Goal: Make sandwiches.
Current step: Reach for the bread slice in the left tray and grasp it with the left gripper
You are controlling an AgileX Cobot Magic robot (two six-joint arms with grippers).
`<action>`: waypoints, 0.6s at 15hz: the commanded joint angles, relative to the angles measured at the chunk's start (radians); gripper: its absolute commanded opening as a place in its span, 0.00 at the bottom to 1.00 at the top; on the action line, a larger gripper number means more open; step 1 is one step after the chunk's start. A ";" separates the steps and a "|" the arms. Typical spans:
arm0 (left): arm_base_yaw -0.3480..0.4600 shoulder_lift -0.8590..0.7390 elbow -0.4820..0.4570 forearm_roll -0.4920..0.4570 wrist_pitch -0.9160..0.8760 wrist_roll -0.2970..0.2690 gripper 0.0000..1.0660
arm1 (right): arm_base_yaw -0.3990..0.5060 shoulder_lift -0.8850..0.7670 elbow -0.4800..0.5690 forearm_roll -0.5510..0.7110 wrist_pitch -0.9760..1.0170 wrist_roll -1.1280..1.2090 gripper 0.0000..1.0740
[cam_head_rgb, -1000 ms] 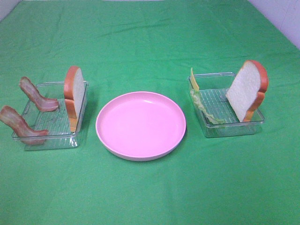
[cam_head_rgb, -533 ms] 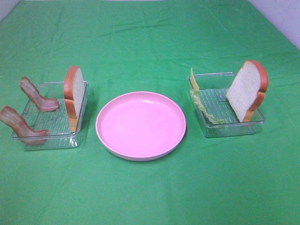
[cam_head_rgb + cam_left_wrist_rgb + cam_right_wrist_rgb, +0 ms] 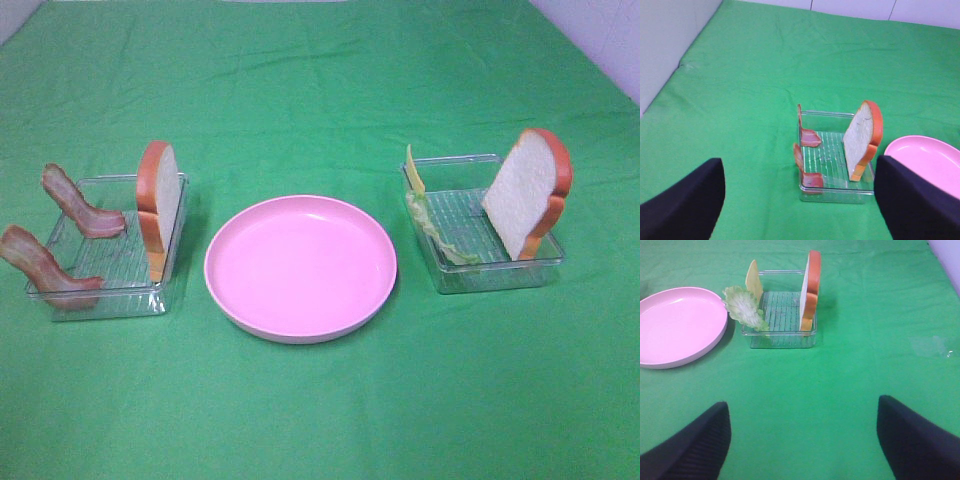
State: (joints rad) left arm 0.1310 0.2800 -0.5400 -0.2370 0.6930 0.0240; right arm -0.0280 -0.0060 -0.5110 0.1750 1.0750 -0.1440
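Over the green cloth [image 3: 320, 80] the left gripper [image 3: 799, 170] and right gripper [image 3: 802, 402] hang with fingers spread wide, grasping nothing, while the pink plate [image 3: 300, 265] sits between the left tray [image 3: 110, 305] and right tray [image 3: 500, 280], the left bread slice [image 3: 158, 205] and right bread slice [image 3: 525, 190] standing on edge in them, lettuce [image 3: 435, 235] in the right one, bacon strips [image 3: 75, 205] in the left, cheese [image 3: 414, 172] beside the lettuce.

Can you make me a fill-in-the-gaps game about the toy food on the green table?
1. The round plate in the middle is ___ in colour.
2. The left tray holds one bread slice and ___ bacon strips.
3. The yellow cheese shares the right tray with a bread slice and the green ___.
Missing words: pink; two; lettuce.
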 commanded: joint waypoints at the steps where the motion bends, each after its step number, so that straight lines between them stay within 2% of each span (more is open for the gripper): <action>1: 0.002 0.212 -0.083 -0.063 -0.032 0.051 0.73 | -0.006 -0.014 0.004 -0.002 -0.012 -0.001 0.71; 2: 0.002 0.257 -0.107 -0.068 -0.022 0.070 0.73 | -0.006 -0.014 0.004 -0.002 -0.012 -0.001 0.71; 3: 0.002 0.356 -0.169 -0.077 0.002 0.110 0.73 | -0.006 -0.014 0.004 -0.002 -0.012 -0.001 0.71; 5: 0.002 0.574 -0.318 -0.082 0.095 0.154 0.73 | -0.006 -0.014 0.004 -0.002 -0.012 -0.001 0.71; 9: 0.000 0.942 -0.611 -0.089 0.368 0.151 0.73 | -0.006 -0.014 0.004 -0.002 -0.012 -0.001 0.71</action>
State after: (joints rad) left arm 0.1310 1.2100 -1.1320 -0.3180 1.0270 0.1710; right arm -0.0280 -0.0060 -0.5110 0.1750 1.0750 -0.1440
